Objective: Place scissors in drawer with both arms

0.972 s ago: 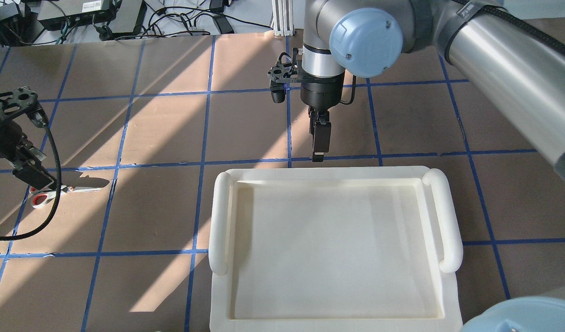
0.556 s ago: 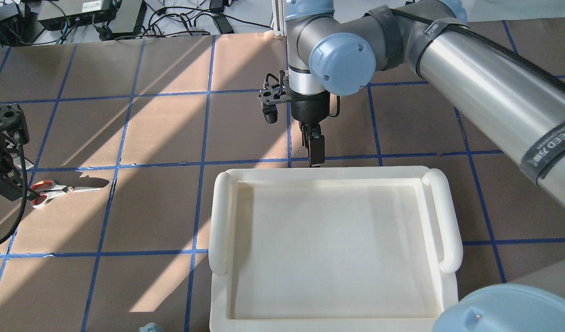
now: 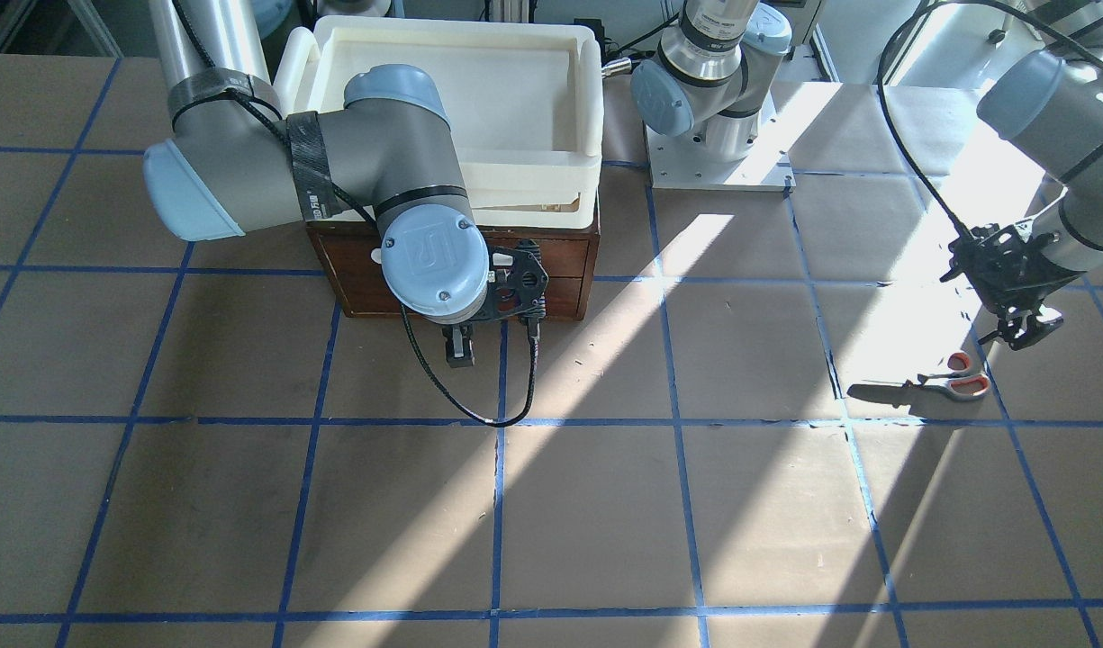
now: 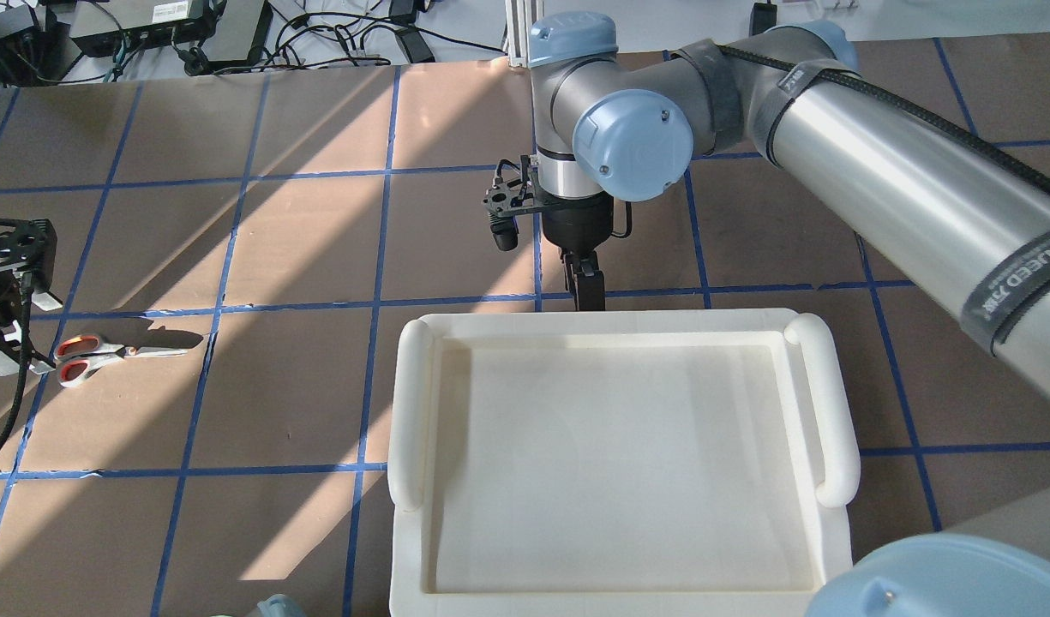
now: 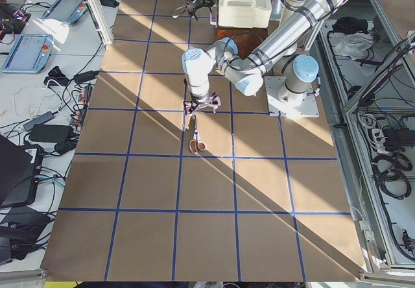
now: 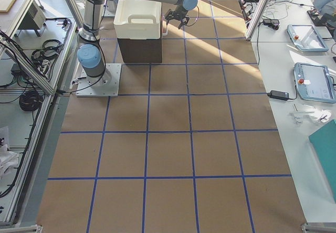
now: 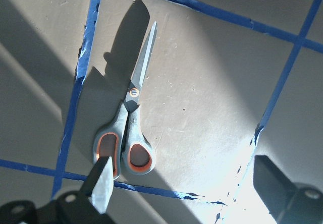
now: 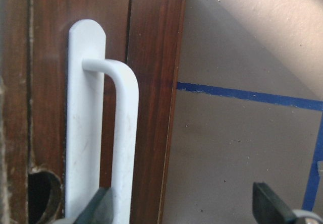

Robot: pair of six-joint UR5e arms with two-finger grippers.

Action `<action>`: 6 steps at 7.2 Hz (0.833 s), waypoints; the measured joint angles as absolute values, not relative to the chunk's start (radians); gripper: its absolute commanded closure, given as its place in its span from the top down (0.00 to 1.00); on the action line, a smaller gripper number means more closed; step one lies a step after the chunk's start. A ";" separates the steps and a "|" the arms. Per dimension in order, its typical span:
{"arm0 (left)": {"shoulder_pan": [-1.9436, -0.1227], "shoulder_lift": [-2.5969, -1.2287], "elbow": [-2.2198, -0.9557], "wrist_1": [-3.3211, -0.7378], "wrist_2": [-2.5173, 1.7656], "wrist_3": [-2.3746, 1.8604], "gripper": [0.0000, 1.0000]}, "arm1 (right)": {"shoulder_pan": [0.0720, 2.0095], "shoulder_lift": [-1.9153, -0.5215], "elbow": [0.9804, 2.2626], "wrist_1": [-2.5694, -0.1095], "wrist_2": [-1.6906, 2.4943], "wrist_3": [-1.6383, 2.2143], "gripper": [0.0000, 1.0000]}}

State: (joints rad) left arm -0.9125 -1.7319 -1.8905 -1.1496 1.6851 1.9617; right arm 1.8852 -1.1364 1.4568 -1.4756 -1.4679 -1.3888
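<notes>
The scissors (image 4: 105, 352) lie flat on the brown table at the far left, blades closed, orange-lined handles towards my left gripper (image 4: 15, 338). In the left wrist view the scissors (image 7: 129, 125) lie just ahead of the open left gripper (image 7: 186, 188), one fingertip (image 7: 103, 181) over a handle loop. The dark-brown drawer (image 3: 551, 270) is shut. My right gripper (image 4: 586, 291) hangs in front of it, open, with the white bar handle (image 8: 123, 133) beside one finger (image 8: 96, 211).
A white plastic tray (image 4: 409, 411) sits on top of the wooden drawer cabinet. Blue tape lines grid the table. The left arm's base (image 3: 718, 135) stands beside the cabinet. Cables and electronics lie beyond the table's far edge.
My left gripper has moved sideways and come down lower by the scissors, opening a little wider; the scissors stay put. My right gripper has dropped lower in front of the drawer.
</notes>
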 measured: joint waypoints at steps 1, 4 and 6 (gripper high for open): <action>-0.907 -1.766 -1.892 -1.105 1.686 2.022 0.99 | 1.885 -1.140 1.458 -1.473 -1.468 -1.388 1.00; -0.889 -1.859 -1.894 -1.007 1.679 2.129 1.00 | 1.885 -1.156 1.462 -1.453 -1.467 -1.392 1.00; -0.887 -1.913 -1.894 -0.970 1.652 2.144 0.94 | 1.885 -1.158 1.481 -1.461 -1.462 -1.387 1.00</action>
